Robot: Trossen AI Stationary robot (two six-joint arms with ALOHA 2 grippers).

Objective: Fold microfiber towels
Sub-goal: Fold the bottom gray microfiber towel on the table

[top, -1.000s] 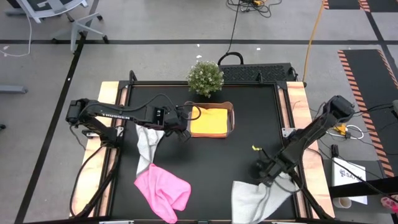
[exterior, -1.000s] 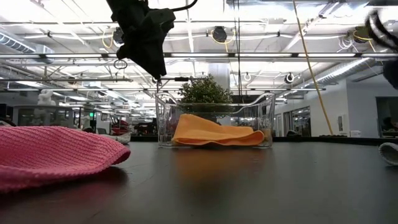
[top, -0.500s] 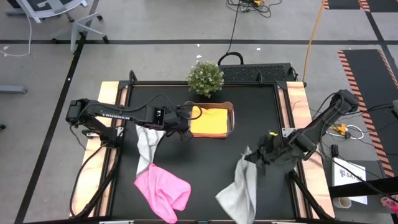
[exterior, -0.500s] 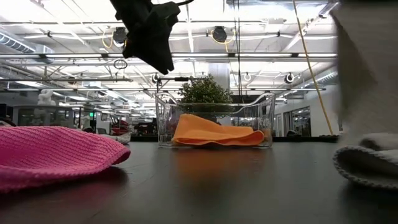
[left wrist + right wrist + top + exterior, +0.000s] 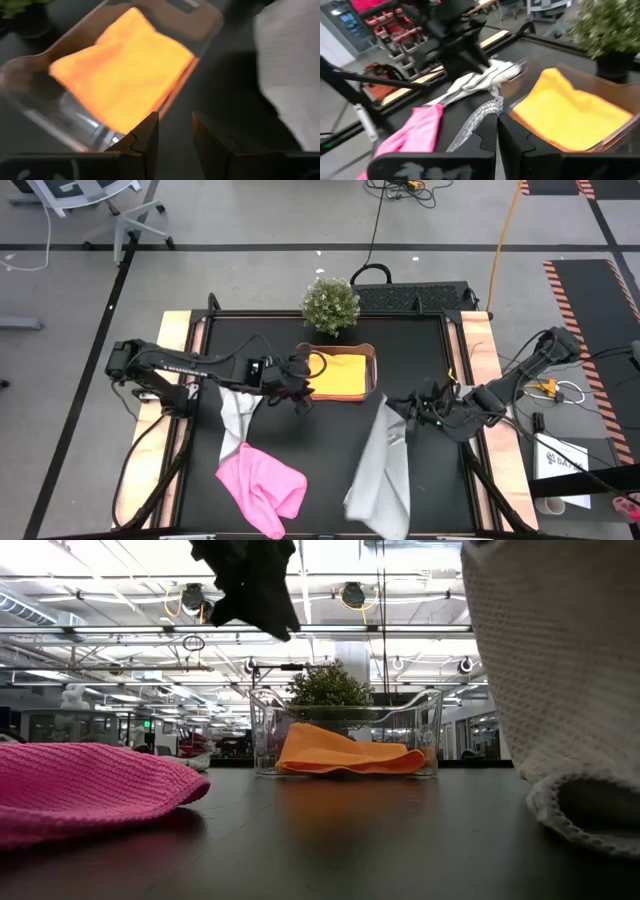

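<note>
Grey towel [image 5: 380, 470] apparently in right gripper [image 5: 392, 406]

A grey concrete floor [image 5: 250, 220] crossed by dark lines surrounds the black-topped work table [image 5: 400, 360] with pale wooden side rails. A grey wheeled office chair [image 5: 90, 205] stands off one far corner. Black-and-orange striped hazard mats [image 5: 590, 300] lie alongside. Overhead, white beams and bright ceiling lights [image 5: 420, 600] fill the hall.
</note>
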